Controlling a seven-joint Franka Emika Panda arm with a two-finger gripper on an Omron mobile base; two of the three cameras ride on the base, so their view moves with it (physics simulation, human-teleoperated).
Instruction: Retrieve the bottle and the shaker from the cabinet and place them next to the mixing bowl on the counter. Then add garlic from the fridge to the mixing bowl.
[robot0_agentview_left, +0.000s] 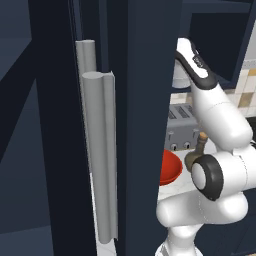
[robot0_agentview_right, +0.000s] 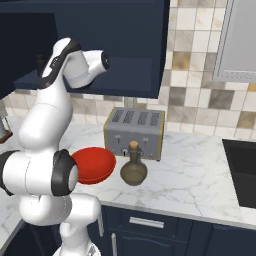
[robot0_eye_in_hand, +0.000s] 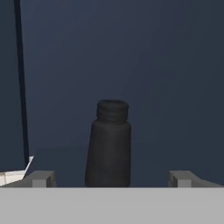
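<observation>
In the left base view, the bottle (robot0_agentview_left: 196, 151) stood on the counter (robot0_agentview_left: 180, 189) beside the red bowl (robot0_agentview_left: 168, 167), with the toaster (robot0_agentview_left: 180, 127) behind them and the arm reaching up toward the cabinet (robot0_agentview_left: 215, 40).

In the right base view, the bottle (robot0_agentview_right: 133, 167) sat just right of the bowl (robot0_agentview_right: 95, 164) on the counter (robot0_agentview_right: 190, 180), in front of the toaster (robot0_agentview_right: 135, 132).

In the hand view, the shaker (robot0_eye_in_hand: 109, 146) stood upright in the cabinet (robot0_eye_in_hand: 131, 57), between the fingertips (robot0_eye_in_hand: 41, 178) of the gripper (robot0_eye_in_hand: 111, 179), whose jaws stood wide apart without touching it.
</observation>
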